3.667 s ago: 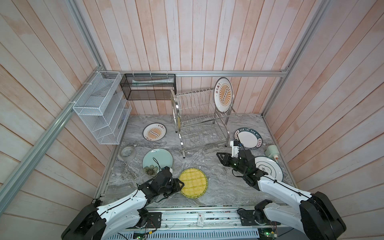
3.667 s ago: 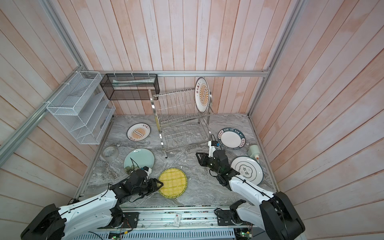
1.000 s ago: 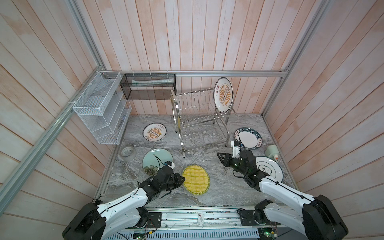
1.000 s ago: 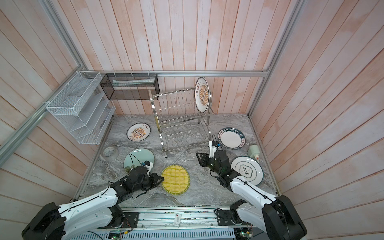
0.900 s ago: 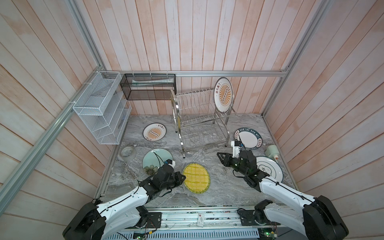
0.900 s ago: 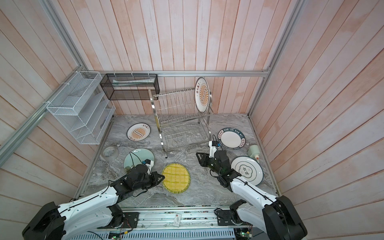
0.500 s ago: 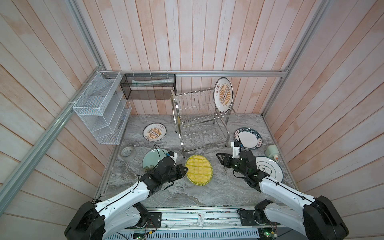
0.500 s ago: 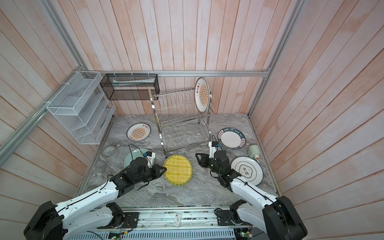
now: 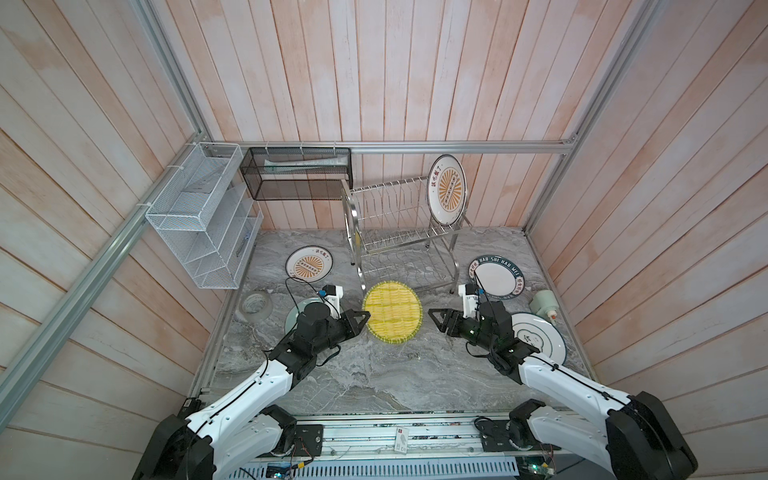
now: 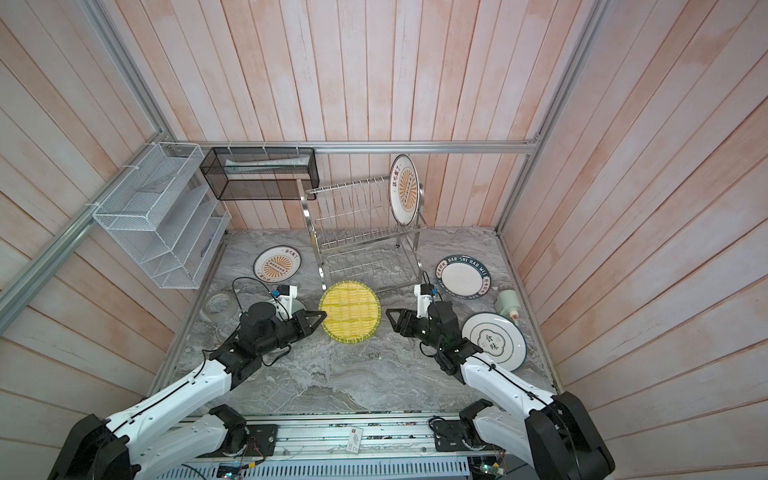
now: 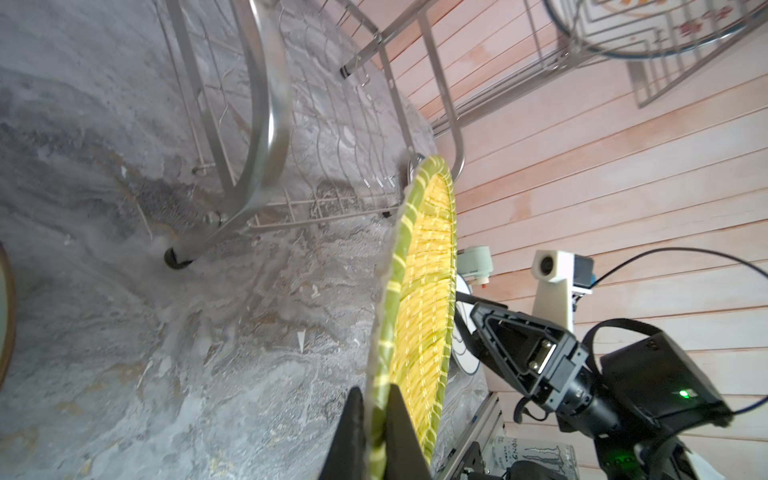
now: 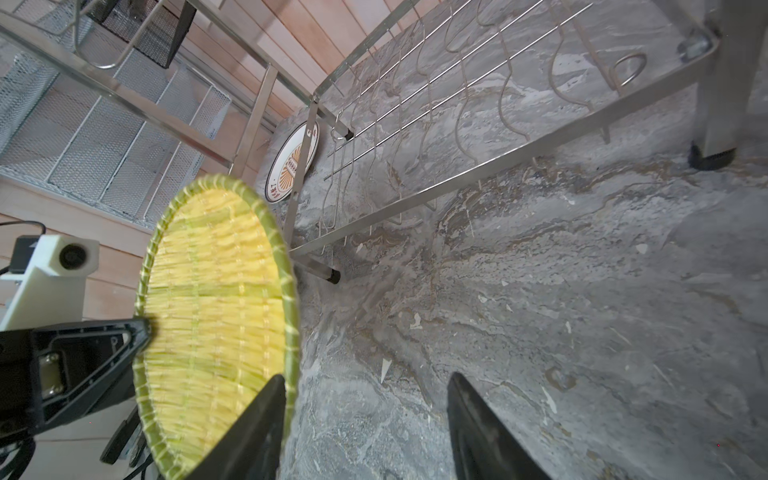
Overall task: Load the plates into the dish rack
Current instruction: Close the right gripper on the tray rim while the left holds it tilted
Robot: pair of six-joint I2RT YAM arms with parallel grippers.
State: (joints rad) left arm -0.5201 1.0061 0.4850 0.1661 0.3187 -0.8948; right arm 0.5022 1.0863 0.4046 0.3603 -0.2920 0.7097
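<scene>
One round woven plate [image 9: 392,311] — wire rack [image 9: 401,232]

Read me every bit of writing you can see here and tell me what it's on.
"HAO SHI HAO WEI": rim of the dark-green-rimmed plate.
"食味": centre of the cloud-outline plate.
"MON", rest cut off: can.
Red characters on the flat sunburst plate and the racked sunburst plate: too small to read.

both arms reach forward well above the table toward the middle; left gripper [image 9: 365,326] fingers pinched tight, right gripper [image 9: 433,325] fingers spread apart.
</scene>
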